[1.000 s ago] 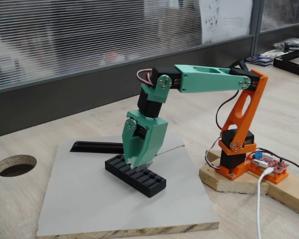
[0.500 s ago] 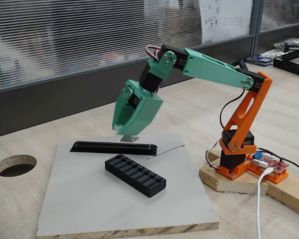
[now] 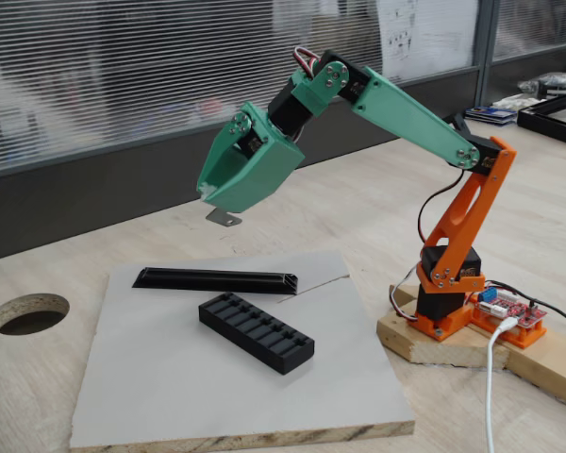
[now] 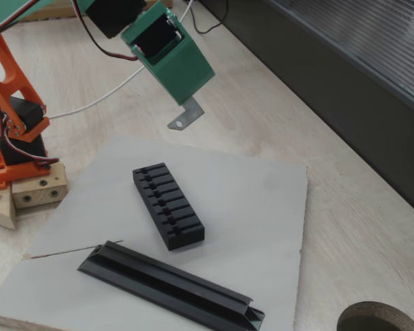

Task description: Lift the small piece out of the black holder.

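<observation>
Grey board [image 3: 170, 377] on wooden table; holder [image 3: 256, 332] beside rail [image 3: 215, 280]. Gripper [image 3: 224, 209] high above, jaws pinching piece [image 4: 186, 114], clear of holder.

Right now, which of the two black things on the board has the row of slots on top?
The black holder, the short chunky block in the middle of the board. The long rail beside it is thinner, with grooves along its length and no slots across.
</observation>
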Tool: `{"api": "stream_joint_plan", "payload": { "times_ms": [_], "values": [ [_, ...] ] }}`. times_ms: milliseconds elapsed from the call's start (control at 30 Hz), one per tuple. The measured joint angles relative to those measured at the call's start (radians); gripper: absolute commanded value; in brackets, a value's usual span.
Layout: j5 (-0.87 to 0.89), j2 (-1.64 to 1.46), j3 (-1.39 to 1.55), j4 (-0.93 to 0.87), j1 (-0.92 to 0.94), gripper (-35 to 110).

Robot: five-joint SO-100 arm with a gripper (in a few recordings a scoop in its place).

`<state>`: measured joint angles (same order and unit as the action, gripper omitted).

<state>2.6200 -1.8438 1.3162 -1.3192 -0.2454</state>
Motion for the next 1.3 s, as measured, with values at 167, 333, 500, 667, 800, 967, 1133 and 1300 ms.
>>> {"api": "stream_joint_plan", "payload": {
  "times_ms": [167, 333, 500, 667, 800, 967, 1133, 1300],
  "values": [
    [0.0, 0.0, -0.075, 0.0, 0.0, 4],
    [0.0, 0.0, -0.172, 0.0, 0.0, 4],
    [0.0, 0.0, -0.224, 0.0, 0.0, 4],
    [0.0, -0.009, -0.241, 0.0, 0.0, 4],
    [0.0, -0.052, -0.239, 0.0, -0.002, 4],
    [0.0, -0.064, -0.239, 0.0, 0.0, 4],
    [0.0, -0.064, -0.239, 0.0, 0.017, 4],
    [0.0, -0.064, -0.239, -0.002, 0.014, 4]
  ]
}}
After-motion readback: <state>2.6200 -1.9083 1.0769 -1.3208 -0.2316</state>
